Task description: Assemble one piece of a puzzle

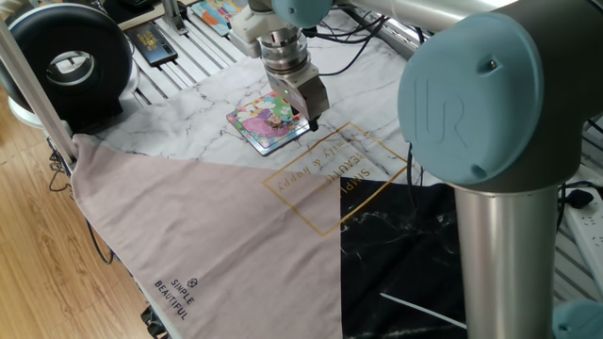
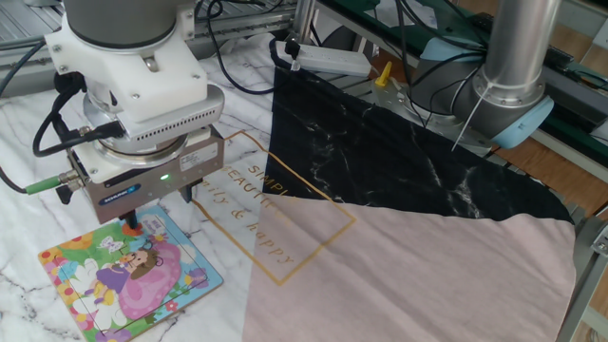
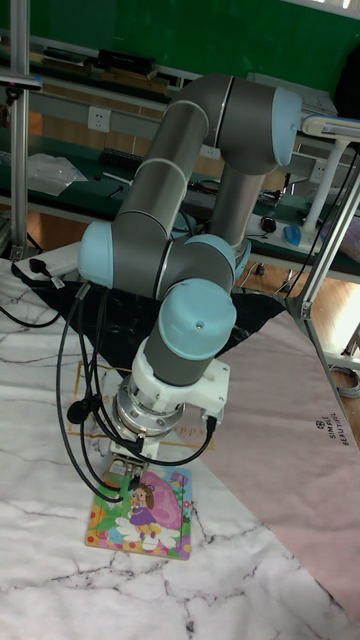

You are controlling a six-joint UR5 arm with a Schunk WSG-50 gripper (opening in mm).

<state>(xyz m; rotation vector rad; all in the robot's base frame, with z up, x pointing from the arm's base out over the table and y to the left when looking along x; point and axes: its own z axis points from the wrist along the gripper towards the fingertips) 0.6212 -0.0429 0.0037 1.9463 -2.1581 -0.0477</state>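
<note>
In the other fixed view, the puzzle [image 2: 130, 275] lies flat at the lower left of the frame on the marbled desk [image 2: 28, 209], its long axis running from lower left toward upper right. The end effector [image 2: 157, 211] hangs just above the board's upper right corner, its dark fingertips low over the pale border there. The fingers are parted, though the wrist body hides most of them, and nothing can be made out between the tips.

The piece itself cannot be picked out in any view; it is too small, and it may be at the fingertips or already in the board.

In the one fixed view, the same board sits in the upper middle of the frame, with the fingertips over the edge nearest the gold lettering on the cloth [image 1: 330, 165]. The tall fixed view shows the board at the lower left, directly under the wrist.

So the board lies below and slightly to the frame's left of the fingertips, and any seating move looks to be a short descent at that corner.
</note>
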